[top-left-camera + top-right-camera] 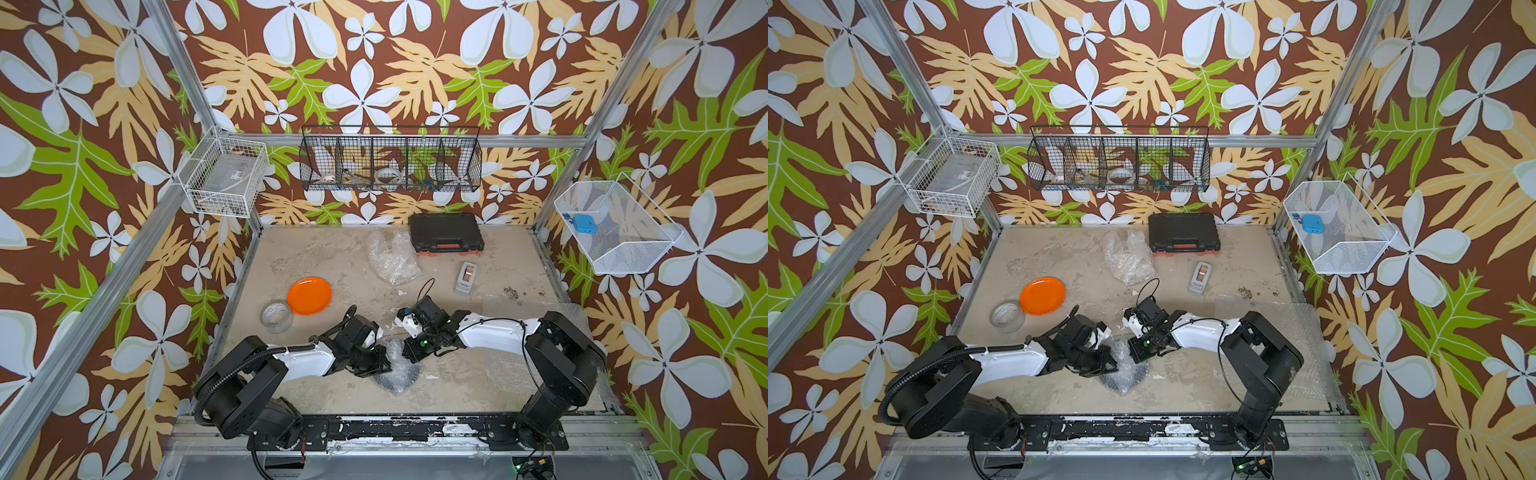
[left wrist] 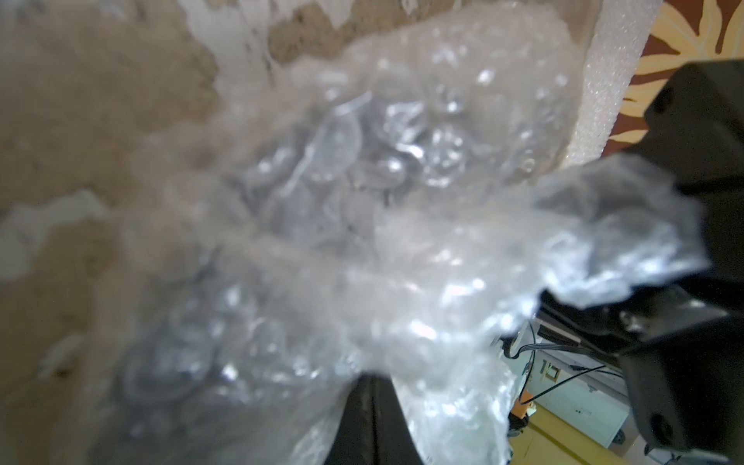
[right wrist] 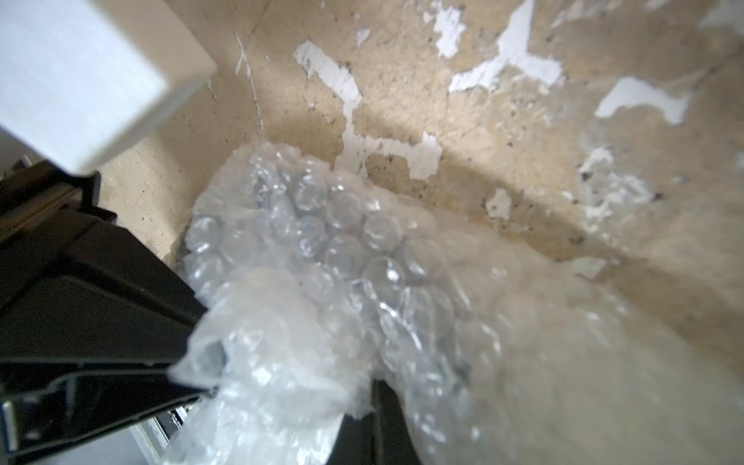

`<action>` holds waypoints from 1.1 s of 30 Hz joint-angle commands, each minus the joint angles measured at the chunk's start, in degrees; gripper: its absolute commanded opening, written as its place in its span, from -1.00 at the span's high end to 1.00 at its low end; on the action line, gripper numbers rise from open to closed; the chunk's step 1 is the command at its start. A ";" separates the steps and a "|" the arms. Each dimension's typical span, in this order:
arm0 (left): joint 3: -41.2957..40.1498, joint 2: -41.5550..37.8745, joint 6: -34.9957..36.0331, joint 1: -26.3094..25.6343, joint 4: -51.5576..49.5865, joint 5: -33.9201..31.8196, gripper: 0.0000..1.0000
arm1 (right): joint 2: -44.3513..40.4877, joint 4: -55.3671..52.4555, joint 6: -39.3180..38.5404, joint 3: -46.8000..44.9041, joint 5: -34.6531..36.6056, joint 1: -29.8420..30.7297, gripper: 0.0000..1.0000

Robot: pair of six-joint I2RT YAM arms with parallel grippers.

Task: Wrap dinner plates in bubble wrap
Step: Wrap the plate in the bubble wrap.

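Your table [image 1: 332,257] worn, bubble wrap [image 1: 397,368] bundled over a dark plate [image 1: 392,384] at its front centre, orange plate [image 1: 309,296] bare — well apart, toward the left, your left hand [image 1: 385,359] and right hand [image 1: 407,352] each pinched tight on the wrap's gathered top.

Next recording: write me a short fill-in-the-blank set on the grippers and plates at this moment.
The left gripper and the right gripper are both ____ on the clear, crinkly bubble wrap bundle.
The round plate showing through that bundle is ____.
The bare glossy round plate beside the roll of clear tape is ____.
Missing words: shut; black; orange.
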 commanded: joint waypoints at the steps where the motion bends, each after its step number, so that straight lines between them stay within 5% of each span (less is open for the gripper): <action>1: -0.91 -0.11 -6.43 -0.36 -1.68 -2.22 0.94 | -1.63 -5.48 0.53 0.32 6.28 -0.23 0.82; 4: -1.12 0.96 -5.50 -0.34 -3.50 -3.03 0.93 | -5.45 -13.14 3.83 2.68 9.28 -0.30 0.41; 10: -1.88 2.69 -5.63 -0.35 -2.77 -2.90 0.94 | -13.02 -10.39 12.16 3.03 0.74 2.92 0.16; 15: -1.43 3.17 -5.59 -0.32 -3.12 -3.16 0.95 | -10.85 7.39 22.19 -2.70 -12.07 4.62 0.53; 22: 0.61 -1.91 -4.69 -0.33 -8.79 -5.43 0.90 | -2.89 0.83 17.58 -5.86 2.20 1.90 0.82; 28: 12.46 -8.73 -1.07 -0.36 -18.68 -7.41 0.84 | -2.28 3.53 14.30 -8.43 2.02 1.64 0.92; 33: 18.45 -3.19 1.99 -0.32 -19.45 -5.37 0.84 | -2.60 3.37 13.15 -8.11 1.88 1.63 0.95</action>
